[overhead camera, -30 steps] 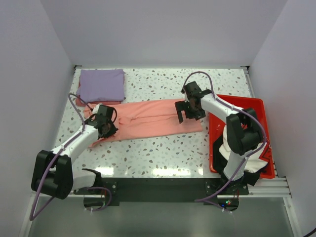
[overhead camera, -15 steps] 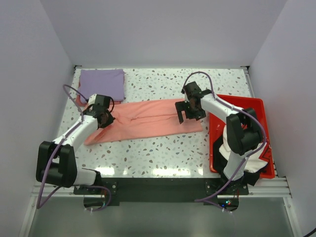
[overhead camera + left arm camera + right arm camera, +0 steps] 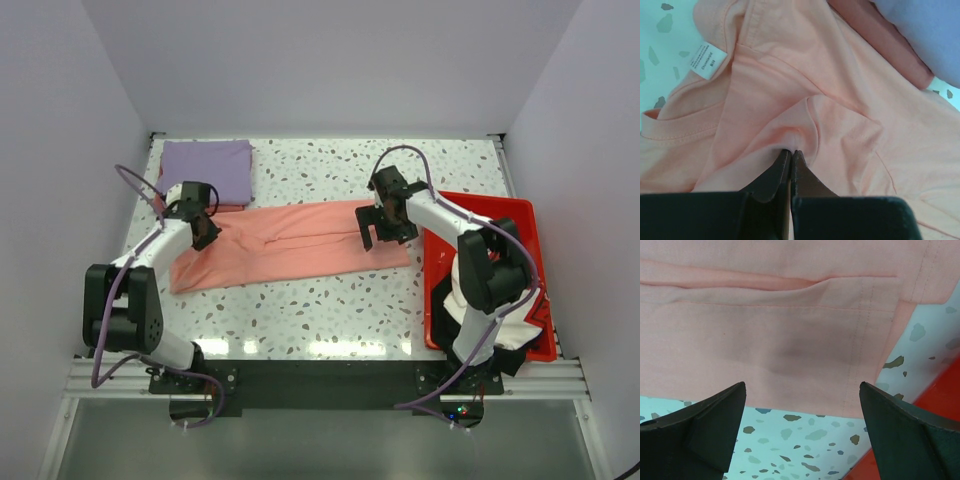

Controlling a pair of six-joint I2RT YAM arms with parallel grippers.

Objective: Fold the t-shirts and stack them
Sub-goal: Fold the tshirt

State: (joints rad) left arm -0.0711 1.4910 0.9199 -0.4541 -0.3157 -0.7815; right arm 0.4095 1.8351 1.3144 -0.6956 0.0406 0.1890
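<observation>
The red tray point(image 3: 522, 207) holds white cloth point(image 3: 514, 336) and black cloth point(image 3: 438, 300), probably t-shirts. The left gripper point(image 3: 791, 153) is clamped on the salmon-pink t-shirt point(image 3: 300, 240); the right gripper point(image 3: 802, 386) has its fingers apart over the hem.

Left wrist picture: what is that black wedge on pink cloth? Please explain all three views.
Two robot arms stand at the near edge of the table. The top picture looks down on them: a salmon-pink t-shirt lies stretched across the table, a folded lavender t-shirt sits far left, a red tray on the right. Each wrist picture comes from a camera on that arm. The black wedge is the left tool, shut on a pinch of the salmon-pink t-shirt near its label. The right tool is open over the shirt's other end, holding nothing.
</observation>
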